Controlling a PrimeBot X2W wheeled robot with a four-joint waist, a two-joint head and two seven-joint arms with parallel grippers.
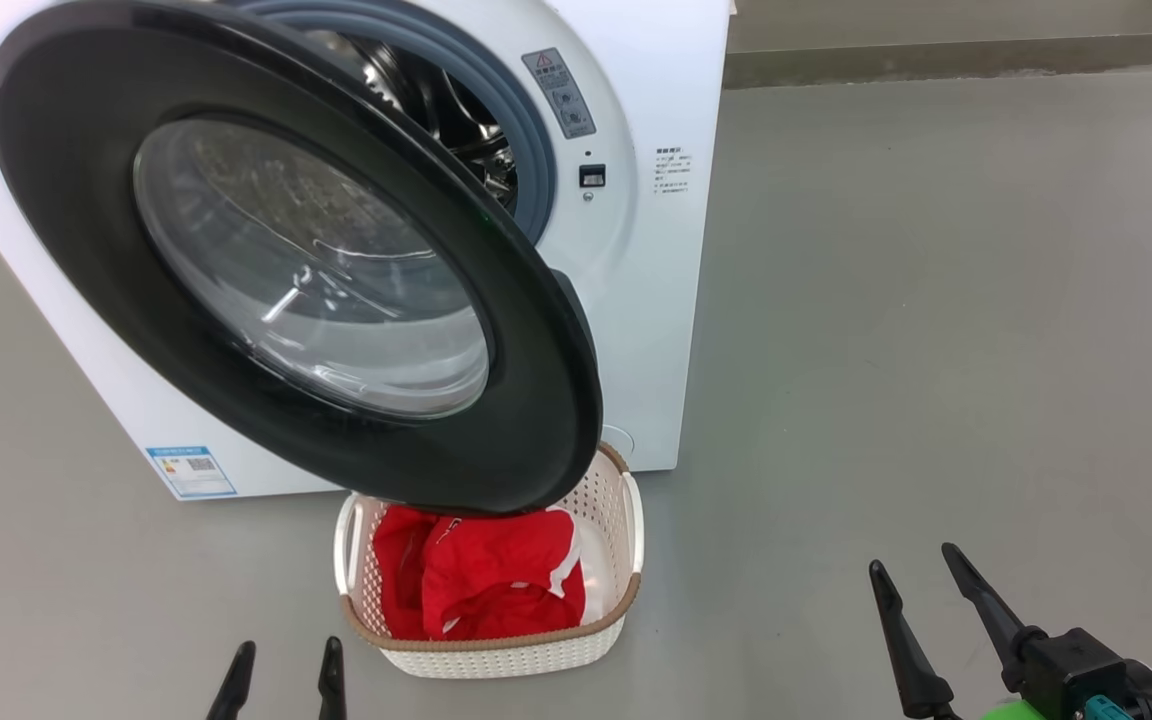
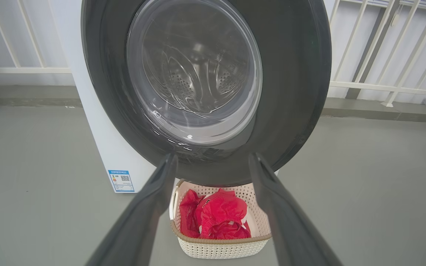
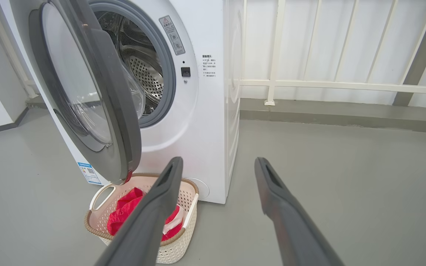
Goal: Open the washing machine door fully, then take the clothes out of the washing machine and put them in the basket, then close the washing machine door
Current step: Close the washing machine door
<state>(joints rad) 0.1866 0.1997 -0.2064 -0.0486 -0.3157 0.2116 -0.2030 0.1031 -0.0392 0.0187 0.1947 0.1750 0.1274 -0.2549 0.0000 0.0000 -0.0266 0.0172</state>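
Note:
The washing machine [image 1: 626, 330] stands white at the upper left, its steel drum [image 3: 142, 74] showing past the door. The washing machine door [image 1: 296, 260], black-rimmed with a glass bowl, is swung partly open and hangs over the basket [image 1: 496, 640]. The red clothes [image 1: 496, 585] with white trim lie inside the basket on the floor before the machine. My left gripper [image 1: 284, 668] is open at the bottom, just left of the basket, holding nothing. My right gripper [image 1: 916, 580] is open at the lower right, well clear of the basket. The left wrist view faces the door [image 2: 205, 92] and basket [image 2: 220, 247].
Grey floor [image 1: 936, 300] stretches to the right of the machine. A white railing [image 3: 327, 85] and a low kerb [image 3: 346, 114] run behind. A blue label sticker [image 1: 192, 470] sits on the machine's lower front.

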